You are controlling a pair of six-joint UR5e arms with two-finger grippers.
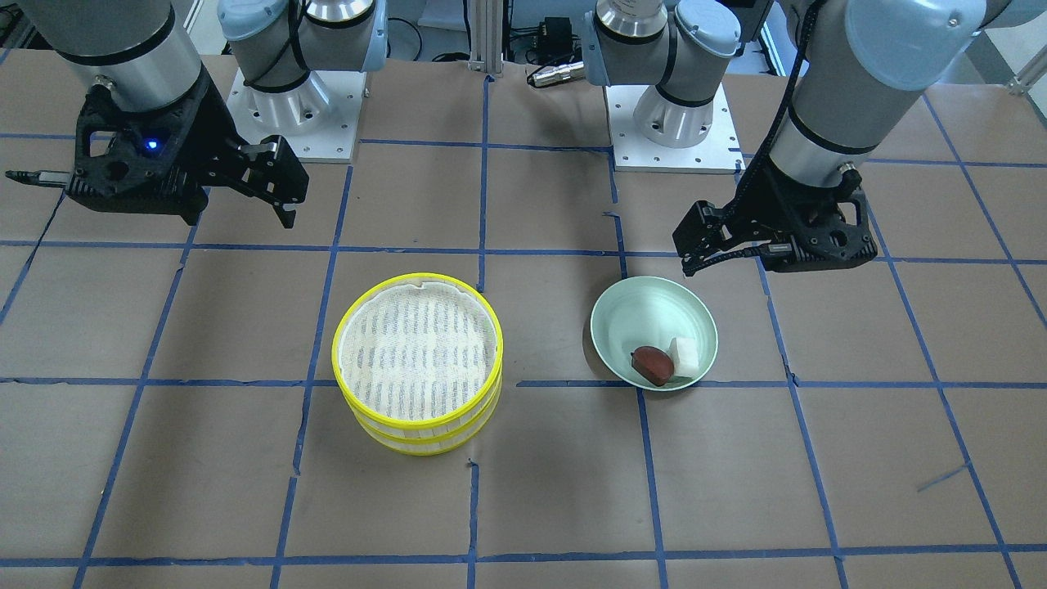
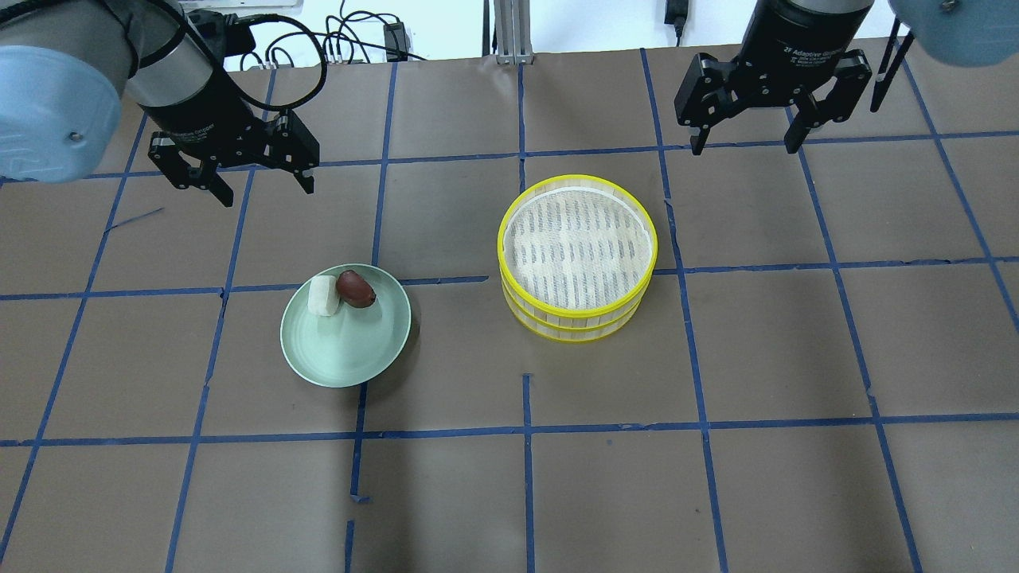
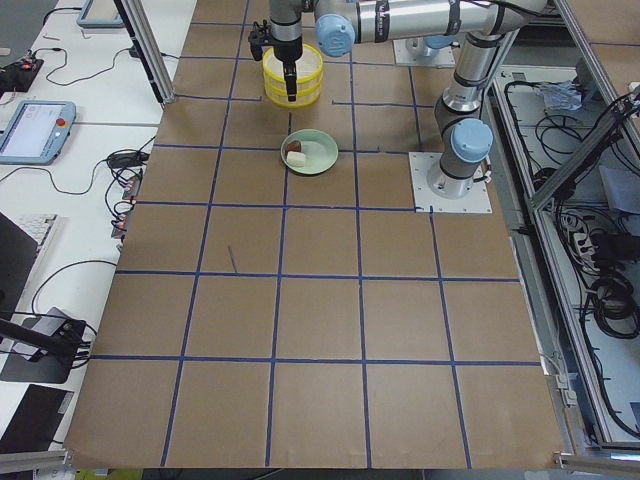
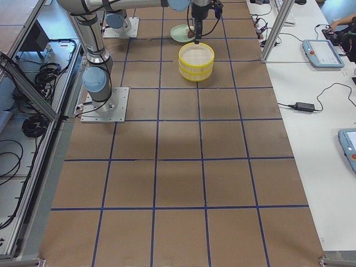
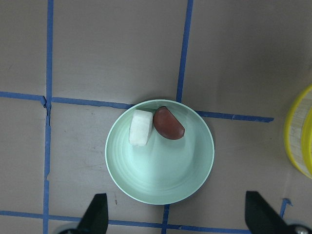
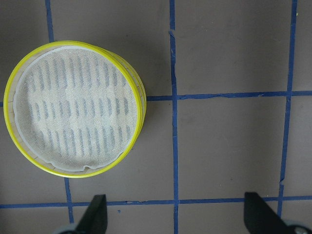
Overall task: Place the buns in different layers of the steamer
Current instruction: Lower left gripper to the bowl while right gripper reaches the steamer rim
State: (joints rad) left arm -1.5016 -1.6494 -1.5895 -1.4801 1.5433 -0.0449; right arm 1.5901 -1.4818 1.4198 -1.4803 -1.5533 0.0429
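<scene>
Nearest: white blocky bun and reddish-brown rounded bun are seen touching inside pale green round bowl on the table. Beside it, yellow-rimmed two-tray steamer is stacked. Farthest: left fingers and right fingers are held spread, gripping nothing.

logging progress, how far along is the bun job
Done: nothing. The white bun and reddish-brown bun lie in the green bowl; the steamer trays sit stacked, top liner bare. In hand: nothing, left gripper and right gripper hang open. Left: unstack, one bun per tray.
</scene>
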